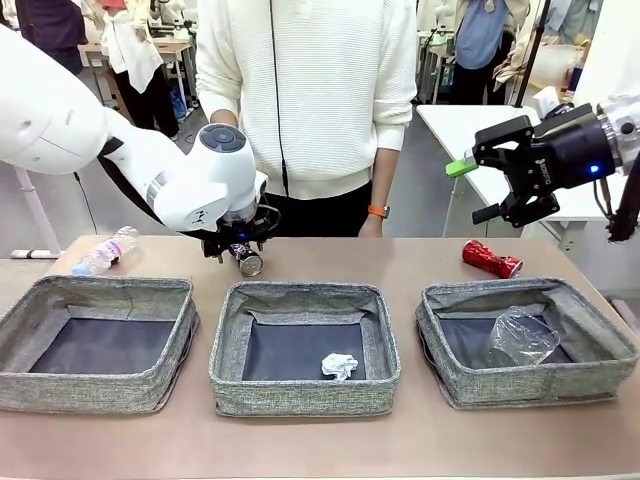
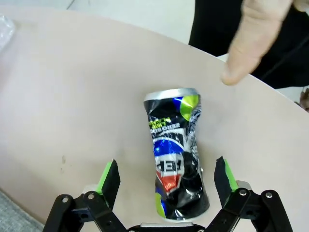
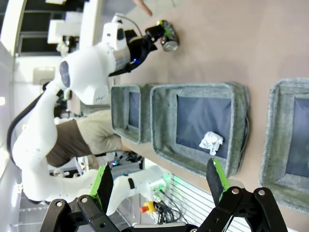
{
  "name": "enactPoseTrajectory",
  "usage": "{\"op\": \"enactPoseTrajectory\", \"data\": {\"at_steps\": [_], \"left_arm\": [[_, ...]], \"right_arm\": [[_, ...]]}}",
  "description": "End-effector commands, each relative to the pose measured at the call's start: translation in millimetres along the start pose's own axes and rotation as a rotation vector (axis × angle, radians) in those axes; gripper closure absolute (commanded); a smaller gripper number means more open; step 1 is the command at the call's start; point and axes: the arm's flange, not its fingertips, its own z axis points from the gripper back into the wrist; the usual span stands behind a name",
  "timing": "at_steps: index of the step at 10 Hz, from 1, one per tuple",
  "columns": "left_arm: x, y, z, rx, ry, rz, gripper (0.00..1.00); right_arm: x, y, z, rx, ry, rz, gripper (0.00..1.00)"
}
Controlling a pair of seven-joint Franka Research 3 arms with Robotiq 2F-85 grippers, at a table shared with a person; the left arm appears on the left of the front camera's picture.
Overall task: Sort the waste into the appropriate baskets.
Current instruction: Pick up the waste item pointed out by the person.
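Observation:
A dark printed can (image 2: 176, 159) lies crushed on the table behind the middle basket (image 1: 300, 395). My left gripper (image 2: 166, 176) is open around it, one finger on each side with gaps showing. In the front view the left gripper (image 1: 238, 248) sits low over that can (image 1: 248, 263). My right gripper (image 1: 488, 188) hangs open and empty, high at the right. The red can (image 1: 490, 258) lies behind the right basket (image 1: 540, 385), which holds a clear plastic cup (image 1: 520, 336). A white paper ball (image 1: 339, 366) lies in the middle basket. The bottle (image 1: 105, 252) lies behind the left basket (image 1: 90, 390).
A person in a white sweater stands at the far edge. One hand (image 2: 256, 34) hovers just beyond the dark can, a finger pointing down. In the right wrist view, between my own fingers (image 3: 104, 181), the middle basket (image 3: 239, 130) shows sideways.

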Motion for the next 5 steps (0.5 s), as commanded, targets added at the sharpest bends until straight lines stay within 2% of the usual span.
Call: {"op": "enactPoseTrajectory", "data": {"at_steps": [1,5], "left_arm": [[8,-6,-8,-0.013,0.005,0.048,0.0],[15,-5,-19,-0.007,0.018,0.034,0.0]], "right_arm": [[0,3,2,-0.01,0.002,-0.015,0.0],[0,3,2,-0.01,0.002,-0.015,0.0]]}}
